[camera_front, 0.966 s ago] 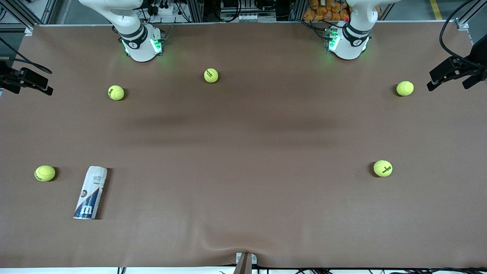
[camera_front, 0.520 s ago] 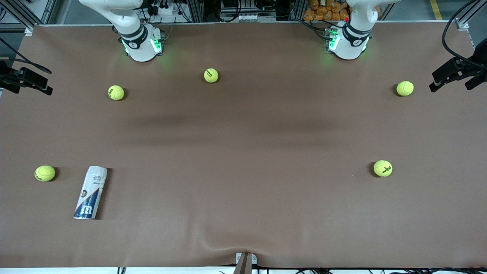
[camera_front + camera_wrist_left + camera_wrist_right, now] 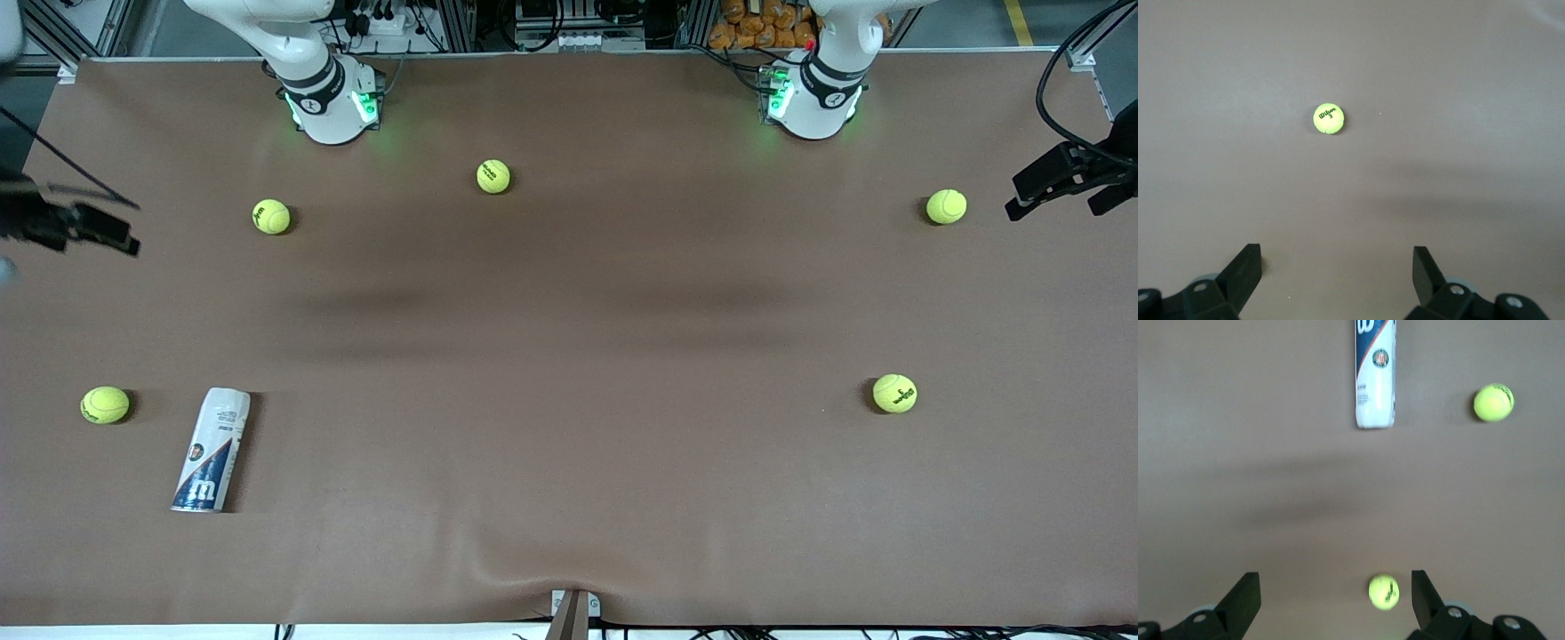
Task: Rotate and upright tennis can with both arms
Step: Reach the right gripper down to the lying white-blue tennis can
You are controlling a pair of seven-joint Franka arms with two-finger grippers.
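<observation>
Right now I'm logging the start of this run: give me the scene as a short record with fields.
can: can lies on its side on the table, toward the right arm's end, near the front camera
balls: five loose on the table; one beside the can
left gripper: left gripper open, empty, up over a ball
right gripper: right gripper open, empty, up in the air; can in its wrist view
task state: can not yet touched

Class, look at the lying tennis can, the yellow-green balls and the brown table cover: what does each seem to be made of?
The slim white and dark-blue tennis can: probably plastic with a smooth printed label, given its crisp logo. The yellow-green tennis balls, such as the one beside the can: matte felt, fuzzy-looking with printed lettering. The brown table cover: apparently matte cloth or paper sheet; it wrinkles at the near edge.
</observation>
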